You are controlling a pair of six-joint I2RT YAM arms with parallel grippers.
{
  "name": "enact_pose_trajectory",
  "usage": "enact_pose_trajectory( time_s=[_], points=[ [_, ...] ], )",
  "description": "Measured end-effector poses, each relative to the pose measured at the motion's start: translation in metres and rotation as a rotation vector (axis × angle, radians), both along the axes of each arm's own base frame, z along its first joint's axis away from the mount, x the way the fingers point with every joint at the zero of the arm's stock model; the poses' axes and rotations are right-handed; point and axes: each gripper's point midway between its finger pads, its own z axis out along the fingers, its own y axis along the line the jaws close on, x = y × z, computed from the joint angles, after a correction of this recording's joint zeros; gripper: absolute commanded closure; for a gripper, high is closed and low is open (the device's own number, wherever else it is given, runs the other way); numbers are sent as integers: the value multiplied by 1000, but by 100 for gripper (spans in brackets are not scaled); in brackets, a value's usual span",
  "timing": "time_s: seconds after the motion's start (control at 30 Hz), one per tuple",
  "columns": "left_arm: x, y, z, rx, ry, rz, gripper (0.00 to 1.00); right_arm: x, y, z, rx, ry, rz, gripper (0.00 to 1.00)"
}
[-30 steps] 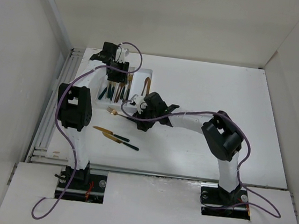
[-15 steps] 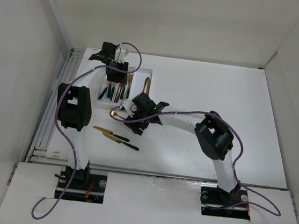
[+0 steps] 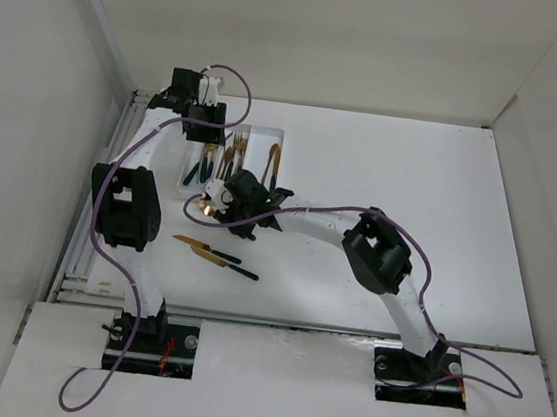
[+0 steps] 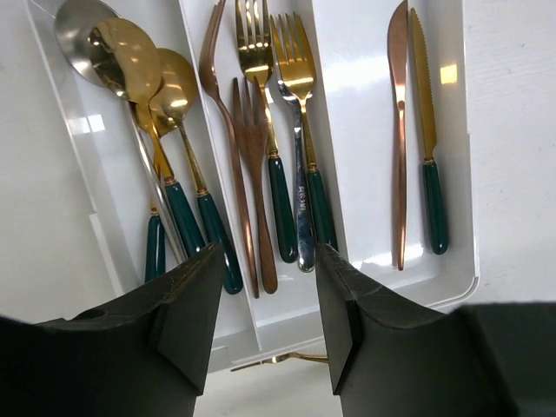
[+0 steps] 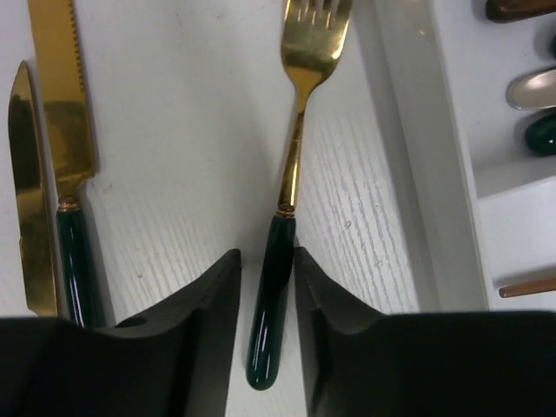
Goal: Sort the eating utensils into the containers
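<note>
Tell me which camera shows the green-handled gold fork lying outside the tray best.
Right wrist: the fork lies nearly whole on the table, its handle between the right gripper's fingers. Top external shows only a glint beneath that gripper. Left wrist shows only a gold sliver past the tray, perhaps it.

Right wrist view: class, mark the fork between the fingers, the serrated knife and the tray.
fork (image 5: 298,139), right wrist view, on its gold neck.
serrated knife (image 5: 65,95), right wrist view, on its gold blade.
tray (image 5: 417,174), right wrist view, on its white side wall.
</note>
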Motion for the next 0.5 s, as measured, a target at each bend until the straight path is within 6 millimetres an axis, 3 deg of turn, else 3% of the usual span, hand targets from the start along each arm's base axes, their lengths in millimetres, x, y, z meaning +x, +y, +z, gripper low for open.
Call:
enact_pose_trajectory(
  time_s=[0.03, 0.13, 0.17, 0.4, 0.5],
  points=[
    [0, 1, 3, 0, -6, 2, 56, 1, 1, 0, -1, -4, -3, 69],
    [0, 5, 12, -1, -26, 11, 56, 5, 1, 0, -7, -22, -15, 96],
    [-1, 7, 16, 0, -33, 14, 56, 6, 0, 0, -10, -28, -21, 100],
    [-2, 8, 31, 3, -69, 14, 55, 6, -2, 1, -11, -57, -22, 100],
    [-3, 9, 35, 7, -78, 12, 50, 0, -11, 2, -24, -65, -19, 100]
  ],
)
